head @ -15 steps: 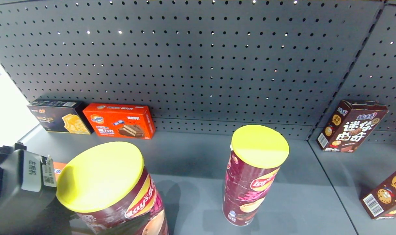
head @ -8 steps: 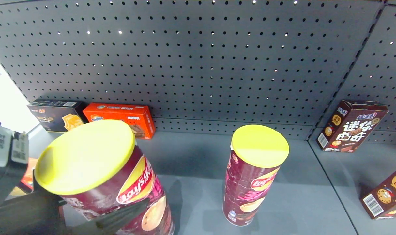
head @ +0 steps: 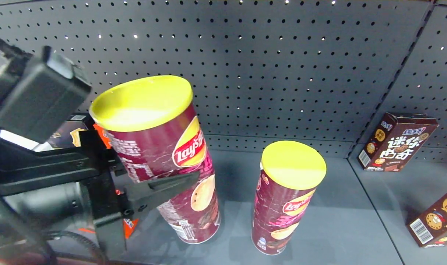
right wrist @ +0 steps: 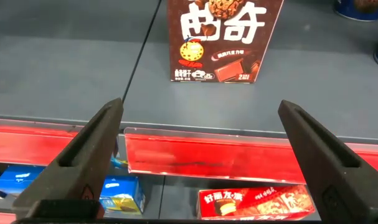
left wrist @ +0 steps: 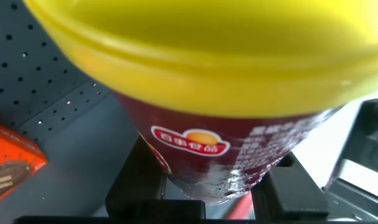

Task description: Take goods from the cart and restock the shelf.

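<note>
My left gripper [head: 153,163] is shut on a maroon chip can [head: 161,147] with a yellow lid [head: 142,101], its black fingers [head: 161,187] clamping the can's middle. The can leans with its lid to the left and its base low over the grey shelf board [head: 319,228]. It is just left of a second, upright chip can [head: 288,198]. In the left wrist view the held can [left wrist: 220,149] stands between the fingers of the gripper [left wrist: 213,186]. My right gripper [right wrist: 201,155] is open in front of a red shelf-edge strip [right wrist: 207,158], facing a brown cookie box [right wrist: 217,40].
A dark box [head: 63,132] and an orange box [left wrist: 8,165] stand at the back left, partly hidden by my arm. Two brown cookie boxes [head: 396,141] [head: 437,221] are in the bay to the right. Small blue boxes [right wrist: 123,193] and a red box [right wrist: 257,202] lie on the lower shelf.
My left gripper has lifted the can up and carried it forward and rightward over the shelf, closer to the upright can. The upright can and the boxes have stayed put.
</note>
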### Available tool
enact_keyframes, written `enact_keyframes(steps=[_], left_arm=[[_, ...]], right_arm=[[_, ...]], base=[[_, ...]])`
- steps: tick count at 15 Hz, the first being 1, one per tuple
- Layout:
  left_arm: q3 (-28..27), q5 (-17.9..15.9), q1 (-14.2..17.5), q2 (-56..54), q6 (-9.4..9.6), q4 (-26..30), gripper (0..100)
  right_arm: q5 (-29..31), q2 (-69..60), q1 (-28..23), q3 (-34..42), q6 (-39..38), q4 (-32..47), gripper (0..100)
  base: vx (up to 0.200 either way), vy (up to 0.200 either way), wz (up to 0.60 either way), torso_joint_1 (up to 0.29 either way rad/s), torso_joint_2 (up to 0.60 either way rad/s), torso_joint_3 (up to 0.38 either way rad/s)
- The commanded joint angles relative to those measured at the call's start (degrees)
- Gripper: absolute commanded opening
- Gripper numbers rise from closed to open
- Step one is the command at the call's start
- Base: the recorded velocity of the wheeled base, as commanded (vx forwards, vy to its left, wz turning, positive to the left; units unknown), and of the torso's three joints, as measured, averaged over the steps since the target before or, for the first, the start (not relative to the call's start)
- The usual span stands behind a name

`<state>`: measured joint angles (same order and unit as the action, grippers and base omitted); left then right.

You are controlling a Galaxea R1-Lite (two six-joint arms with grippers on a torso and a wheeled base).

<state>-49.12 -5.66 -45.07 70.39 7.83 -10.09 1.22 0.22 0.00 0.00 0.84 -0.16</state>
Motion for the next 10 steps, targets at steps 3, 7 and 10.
enact_keyframes(steps=[3,7,10], left_arm=[[-4.50,-3.84,6.57,10.30,0.87,-0.28,0],[-14.17,-9.02,12.81,20.40,6.06,-1.07,0],[-20.93,-11.22,12.99,25.15,7.47,-0.72,0]], right_arm=[[0.01,0.13,0.00,0.00,0.04,-0.02,100],[0.01,0.22,0.00,0.00,0.04,-0.02,100],[0.01,0.13,0.00,0.00,0.04,-0.02,100]], base=[[0.000,0.000,0.00,0.000,0.00,0.000],[0.000,0.000,0.00,0.000,0.00,0.000],[0.000,0.000,0.00,0.000,0.00,0.000]])
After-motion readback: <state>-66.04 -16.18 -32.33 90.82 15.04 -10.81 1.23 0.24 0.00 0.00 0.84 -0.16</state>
